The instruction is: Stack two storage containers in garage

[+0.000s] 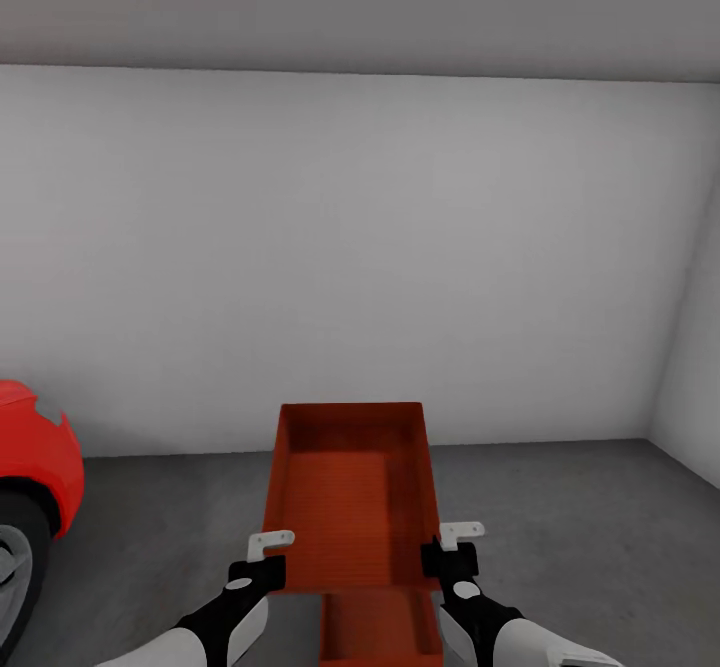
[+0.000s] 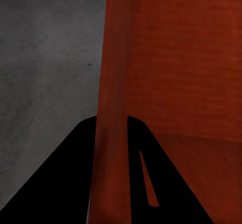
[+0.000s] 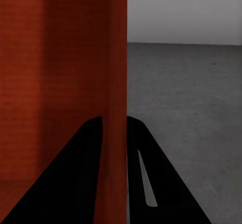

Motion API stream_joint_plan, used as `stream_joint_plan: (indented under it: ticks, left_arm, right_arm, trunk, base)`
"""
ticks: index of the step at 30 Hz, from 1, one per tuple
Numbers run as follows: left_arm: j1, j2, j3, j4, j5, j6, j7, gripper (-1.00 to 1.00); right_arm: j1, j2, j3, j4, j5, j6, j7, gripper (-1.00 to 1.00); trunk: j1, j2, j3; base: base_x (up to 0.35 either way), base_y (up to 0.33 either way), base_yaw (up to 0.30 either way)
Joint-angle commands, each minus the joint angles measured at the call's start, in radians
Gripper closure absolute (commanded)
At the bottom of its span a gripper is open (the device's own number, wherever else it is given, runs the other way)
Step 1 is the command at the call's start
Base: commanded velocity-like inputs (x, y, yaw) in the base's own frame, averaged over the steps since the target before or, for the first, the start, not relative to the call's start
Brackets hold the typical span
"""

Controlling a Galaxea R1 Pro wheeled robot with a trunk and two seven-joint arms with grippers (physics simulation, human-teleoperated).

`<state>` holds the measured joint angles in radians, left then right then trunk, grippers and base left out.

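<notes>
I hold one red-orange storage container (image 1: 350, 497) level in front of me, above the garage's dark grey floor (image 1: 560, 527). My left gripper (image 1: 262, 559) is shut on its left side wall and my right gripper (image 1: 452, 550) on its right side wall. In the left wrist view the black fingers (image 2: 65, 183) straddle the red wall (image 2: 113, 93). The right wrist view has the fingers (image 3: 75, 173) pinching the opposite wall (image 3: 115, 82) the same way. The second storage container (image 1: 380, 632) lies lower down between my arms, partly covered by the held one.
A red car (image 1: 35, 467) with its dark wheel stands at the left edge. A plain white wall (image 1: 360, 247) closes the garage ahead, and another white wall (image 1: 695, 367) meets it at the right. Grey concrete stretches to both sides of the containers.
</notes>
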<state>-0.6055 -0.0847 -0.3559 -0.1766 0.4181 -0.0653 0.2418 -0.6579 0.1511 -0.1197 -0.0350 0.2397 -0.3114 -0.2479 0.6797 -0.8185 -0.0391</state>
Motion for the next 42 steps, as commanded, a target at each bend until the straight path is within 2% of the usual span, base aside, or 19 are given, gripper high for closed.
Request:
stream_joint_plan:
  ticks: [1, 8, 32, 42]
  left_arm:
    - [0.000, 0.005, 0.005, 0.001, 0.015, -0.002, 0.010, 1.00]
    - [-0.001, 0.005, 0.005, 0.001, 0.015, -0.002, 0.010, 1.00]
    - [-0.001, 0.005, 0.006, 0.001, 0.014, -0.003, 0.010, 1.00]
    - [-0.001, 0.005, 0.005, 0.000, 0.015, -0.004, 0.010, 1.00]
  right_arm:
    - [-0.002, 0.000, -0.052, -0.002, 0.038, 0.002, 0.009, 1.00]
    - [-0.002, 0.000, -0.052, -0.002, 0.038, 0.002, 0.008, 1.00]
    - [-0.002, 0.001, -0.052, -0.002, 0.038, 0.002, 0.008, 1.00]
    - [-0.002, 0.001, -0.052, -0.002, 0.038, 0.002, 0.008, 1.00]
  trunk:
    - [0.000, -0.001, -0.002]
    - [0.000, -0.001, -0.006]
    - [0.000, -0.001, -0.044]
    - [0.000, -0.001, -0.060]
  base:
    - [0.000, 0.013, 0.000]
    - [0.000, 0.003, 0.000]
    - [0.002, 0.000, 0.000]
    - [0.206, 0.000, 0.000]
